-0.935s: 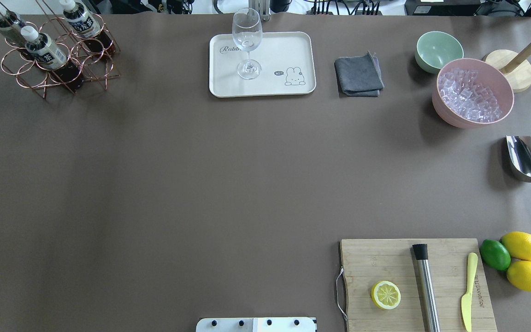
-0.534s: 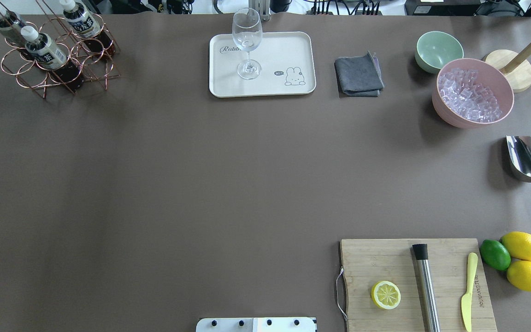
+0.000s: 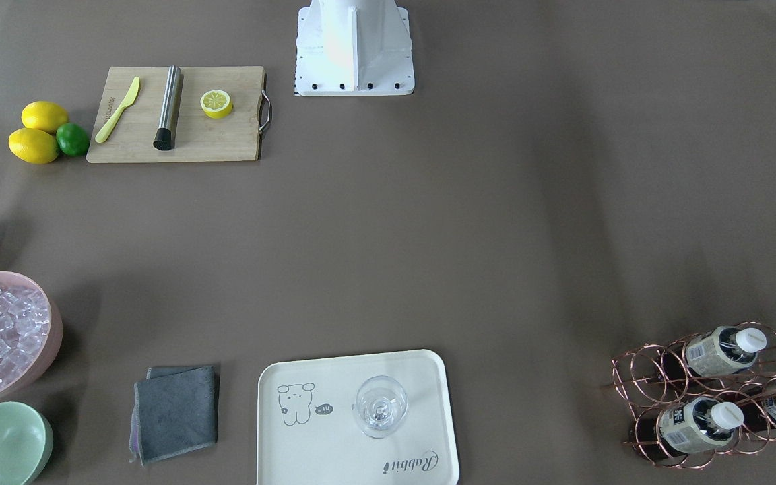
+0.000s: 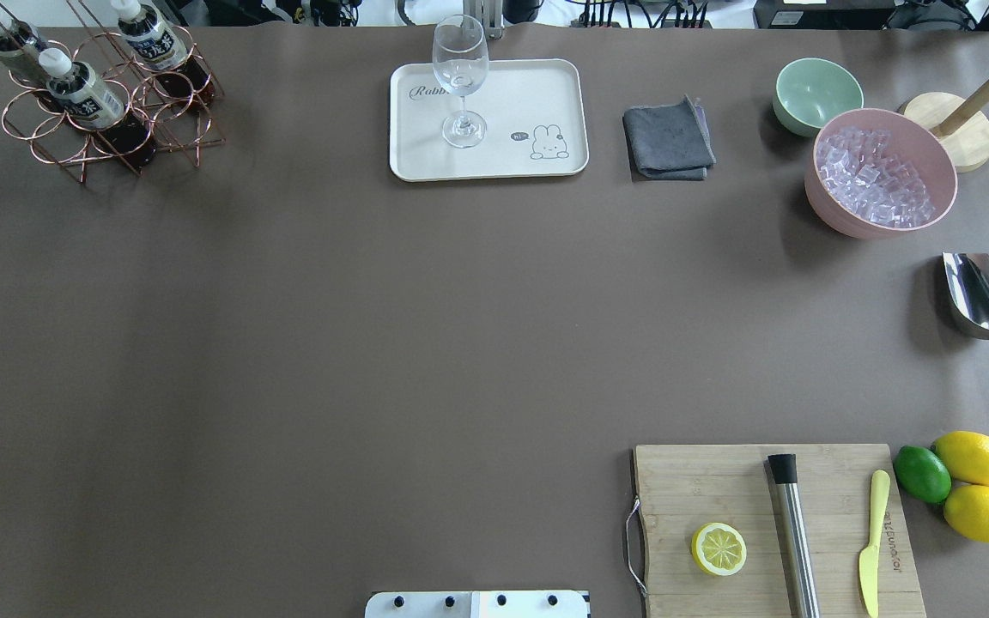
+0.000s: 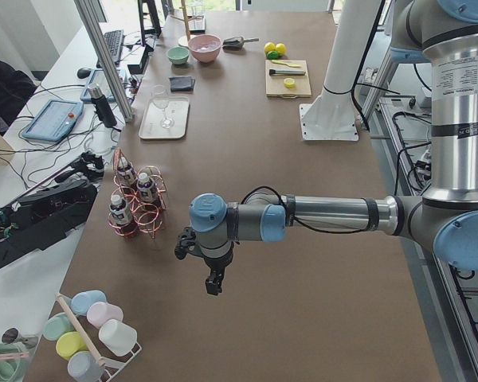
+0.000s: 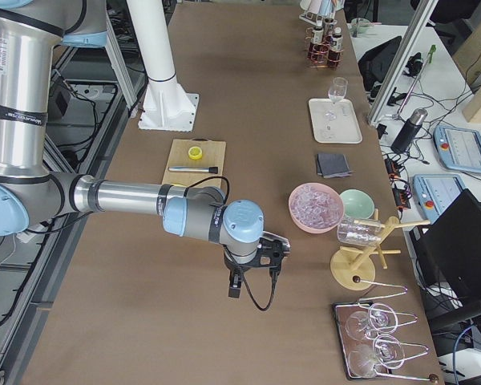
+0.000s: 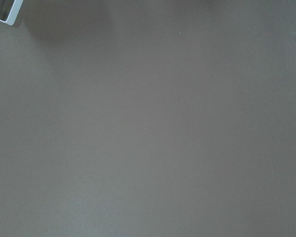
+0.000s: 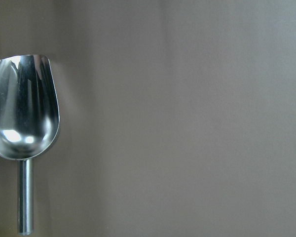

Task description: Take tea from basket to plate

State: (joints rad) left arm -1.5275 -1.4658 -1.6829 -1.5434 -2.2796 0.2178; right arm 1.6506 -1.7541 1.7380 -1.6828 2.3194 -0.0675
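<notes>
Three tea bottles stand in the copper wire basket (image 4: pixel 61 148) at the far left corner: one in front (image 4: pixel 82 90), one behind right (image 4: pixel 151 39), one behind left (image 4: pixel 14 43). The basket also shows in the front-facing view (image 3: pixel 637 377). The cream plate (image 4: pixel 537 94) sits at the table's far middle with a wine glass (image 4: pixel 460 77) on it. My left gripper (image 5: pixel 213 282) hangs over bare table, apart from the basket (image 5: pixel 139 215); I cannot tell if it is open. My right gripper (image 6: pixel 234 287) hangs over the table's right end; it is open.
A grey cloth (image 4: pixel 668 140), green bowl (image 4: pixel 816 93) and pink bowl of ice (image 4: pixel 881 176) lie right of the plate. A metal scoop (image 4: pixel 979 300) lies at the right edge. A cutting board (image 4: pixel 718 489) holds a lemon half, muddler and knife.
</notes>
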